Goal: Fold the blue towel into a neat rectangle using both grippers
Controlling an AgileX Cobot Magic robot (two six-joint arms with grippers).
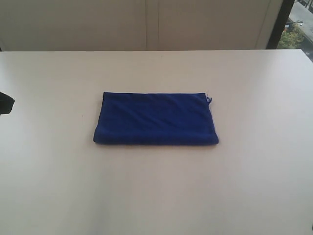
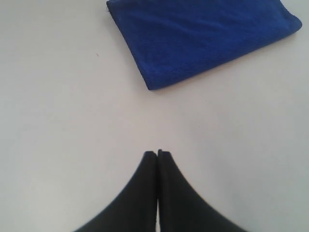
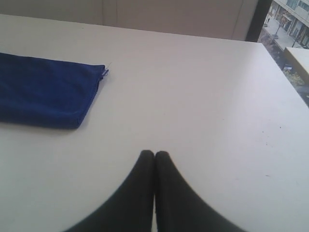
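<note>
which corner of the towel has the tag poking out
The far right corner of the blue towel in the exterior view: a small tag sticks out there; the other three are plain.

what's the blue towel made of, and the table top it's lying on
The blue towel looks like soft napped cloth, likely terry or microfibre: matte, fuzzy surface, gentle creases, rounded folded edges. The table has a smooth, hard, off-white top, probably laminate: faint sheen. Its core cannot be told.

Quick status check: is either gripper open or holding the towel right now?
Left gripper: closed, holding nothing, clear of the blue towel.
Right gripper: closed, holding nothing, clear of the towel.
</note>
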